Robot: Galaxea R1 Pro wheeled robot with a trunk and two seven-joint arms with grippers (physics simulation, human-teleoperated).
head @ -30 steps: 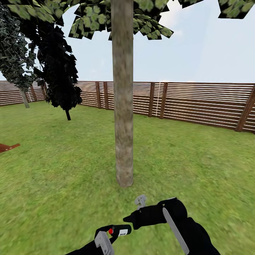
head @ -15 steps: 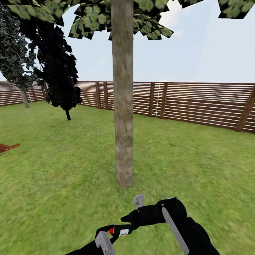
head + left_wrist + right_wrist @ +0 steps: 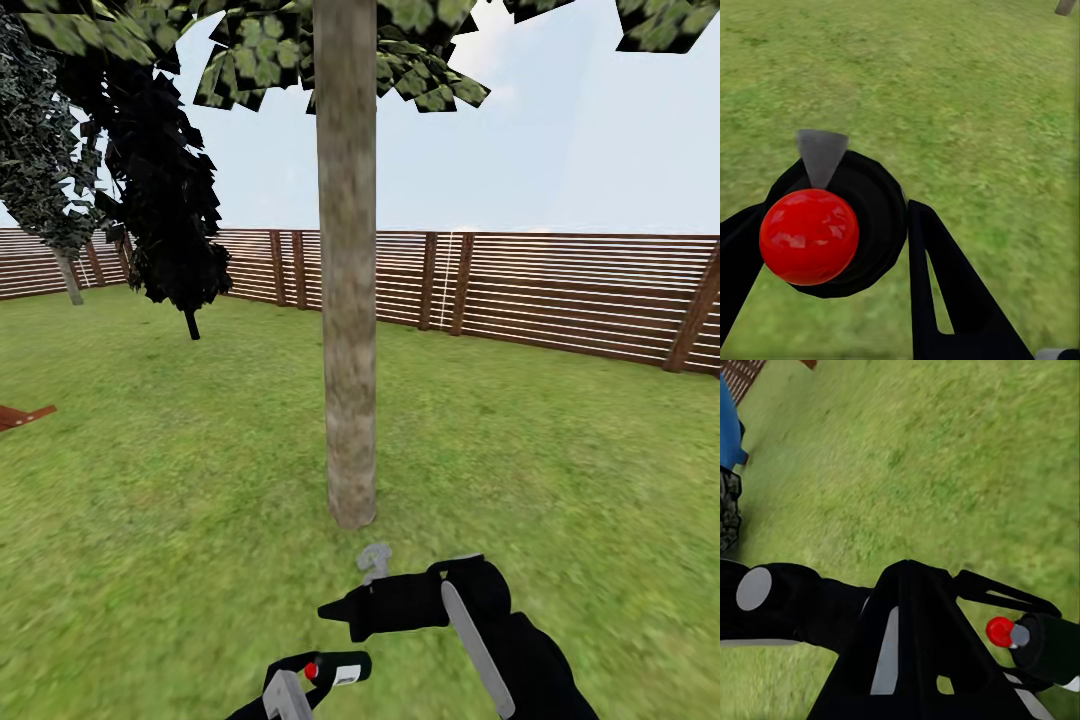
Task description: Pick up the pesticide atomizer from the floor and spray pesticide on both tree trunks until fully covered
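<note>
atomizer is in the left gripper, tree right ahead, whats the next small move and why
Probably lower the right gripper toward the pesticide atomizer in the left gripper. It sits low, over the grass, the trunk stands just ahead, and no white specks show on the bark yet.

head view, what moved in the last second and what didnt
The right arm's end effector slid toward the robot's left and a little nearer the body, its black tip now further across the grass. The left end effector with the sprayer dropped slightly lower in the picture, still gripped. The tree trunk, fence and lawn stayed as they were; the camera did not shift.
</note>
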